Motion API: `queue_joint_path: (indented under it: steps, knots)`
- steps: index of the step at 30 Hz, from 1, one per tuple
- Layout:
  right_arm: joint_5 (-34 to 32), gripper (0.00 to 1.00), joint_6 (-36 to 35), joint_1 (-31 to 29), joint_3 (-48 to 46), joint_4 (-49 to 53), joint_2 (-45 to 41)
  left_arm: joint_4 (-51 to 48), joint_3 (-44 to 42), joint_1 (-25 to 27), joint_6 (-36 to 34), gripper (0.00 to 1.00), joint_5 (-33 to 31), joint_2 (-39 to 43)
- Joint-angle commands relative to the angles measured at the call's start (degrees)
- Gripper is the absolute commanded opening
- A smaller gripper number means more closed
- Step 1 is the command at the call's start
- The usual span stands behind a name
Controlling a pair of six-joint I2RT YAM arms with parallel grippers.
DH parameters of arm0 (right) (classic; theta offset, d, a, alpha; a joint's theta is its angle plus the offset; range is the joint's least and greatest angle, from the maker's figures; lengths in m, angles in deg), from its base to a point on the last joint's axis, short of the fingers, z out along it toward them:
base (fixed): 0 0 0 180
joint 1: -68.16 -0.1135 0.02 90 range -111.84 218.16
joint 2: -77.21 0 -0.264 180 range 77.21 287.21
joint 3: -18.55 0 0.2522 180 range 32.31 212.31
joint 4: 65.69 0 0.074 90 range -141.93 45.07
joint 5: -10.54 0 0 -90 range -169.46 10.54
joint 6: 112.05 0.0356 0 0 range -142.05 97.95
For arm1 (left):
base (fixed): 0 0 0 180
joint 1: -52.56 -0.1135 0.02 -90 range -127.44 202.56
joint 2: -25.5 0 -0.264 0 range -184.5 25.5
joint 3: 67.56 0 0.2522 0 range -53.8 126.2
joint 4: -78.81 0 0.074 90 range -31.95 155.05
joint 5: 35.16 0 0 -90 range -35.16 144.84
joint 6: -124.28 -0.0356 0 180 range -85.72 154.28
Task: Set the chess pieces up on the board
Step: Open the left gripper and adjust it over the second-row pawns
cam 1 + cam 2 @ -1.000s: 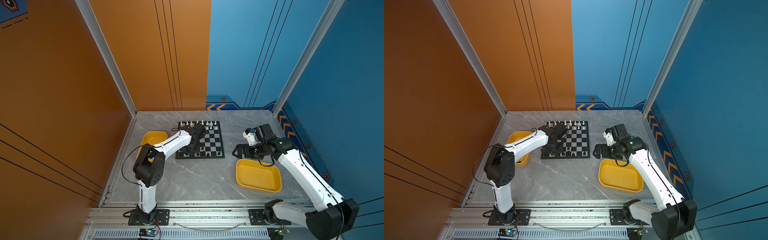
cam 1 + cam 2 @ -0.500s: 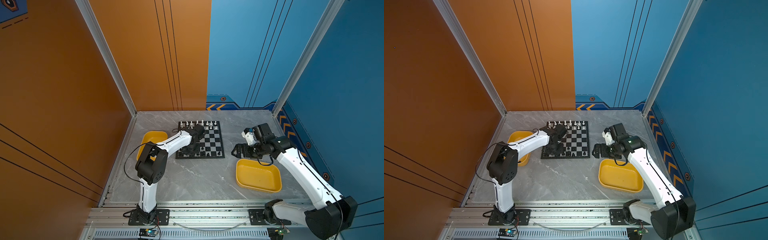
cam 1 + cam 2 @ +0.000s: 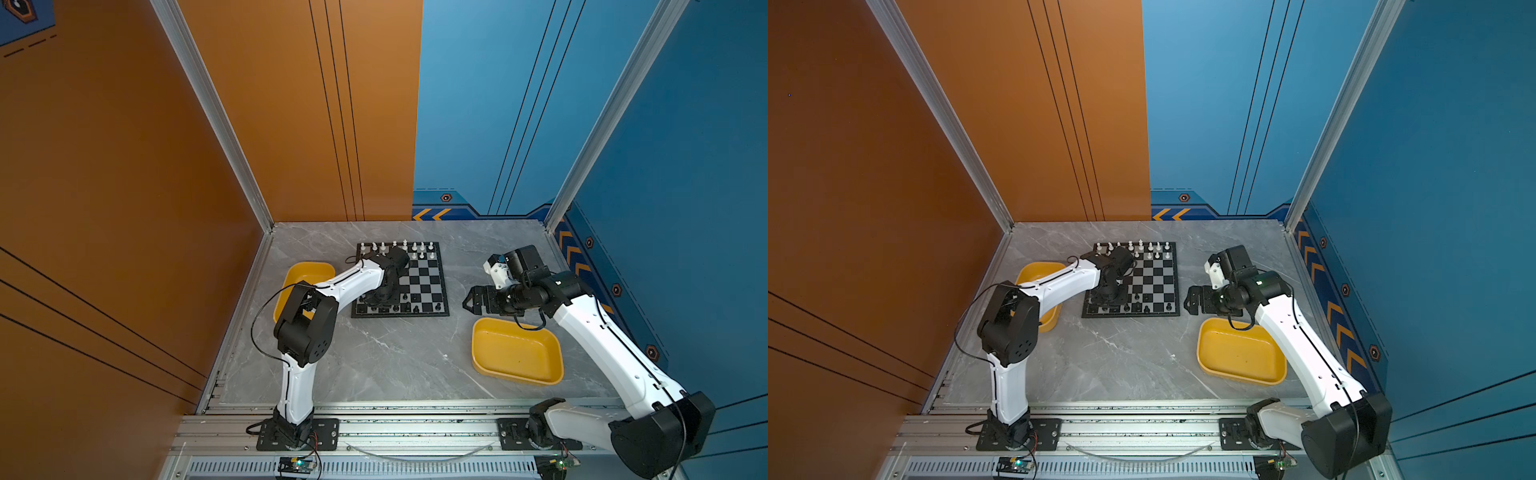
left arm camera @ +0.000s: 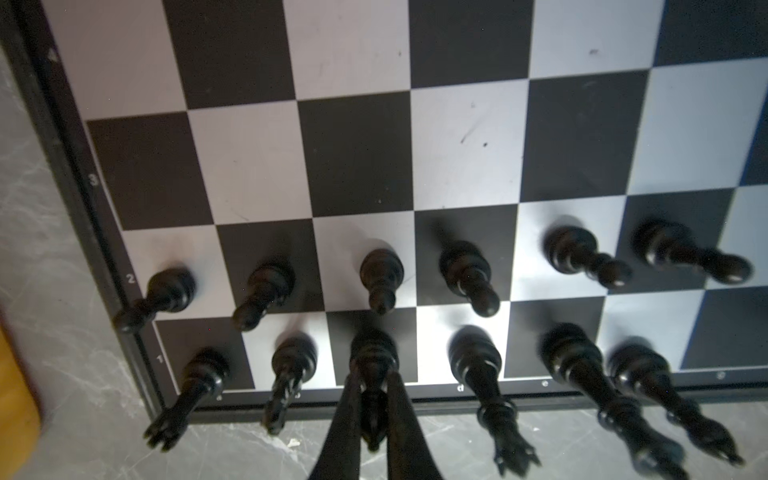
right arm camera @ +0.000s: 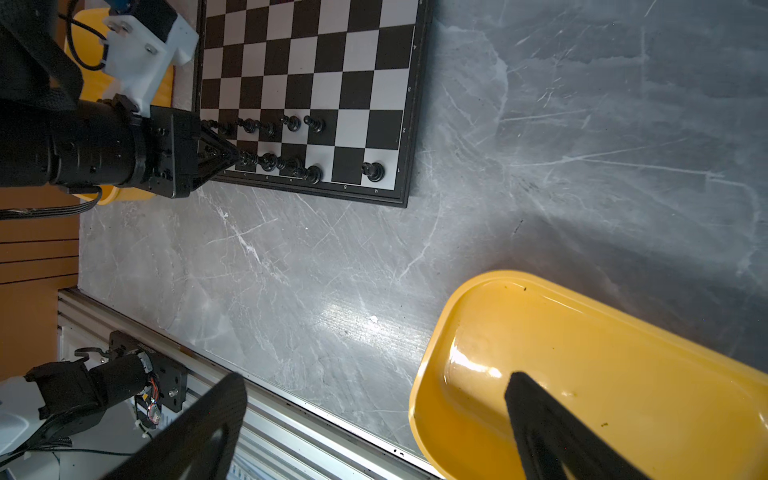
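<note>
The left pincer [image 4: 372, 376] is clamped on a black piece [image 4: 374, 353] in the nearest row of the board [image 3: 424, 286], with neighbours close on both sides. The board lies toward the far edge of the counter [image 3: 395, 361]. The right pincer [image 3: 469, 300] gapes wide over bare counter beside the board's right edge, with a yellow tray [image 3: 482, 365] just frontward.
</note>
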Motion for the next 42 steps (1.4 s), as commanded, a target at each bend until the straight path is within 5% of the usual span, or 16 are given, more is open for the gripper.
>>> queue_joint_path:
  steps: [1, 9, 42]
  knots:
    - [-1.3, 1.0, 0.7, -0.4, 1.8, 0.6, 0.7, -0.1, 1.1, -0.7, -1.2, 0.15, 1.1, -1.3]
    - [-1.6, 1.0, 0.8, -0.9, 2.3, 0.5, 1.4, -0.2, 1.2, -0.7, -1.4, 0.35, 1.7, 0.2]
    - [-3.3, 1.0, 1.8, -4.9, 5.1, -0.6, 4.5, -0.3, -0.3, -1.6, -1.4, 0.42, 4.0, 6.2]
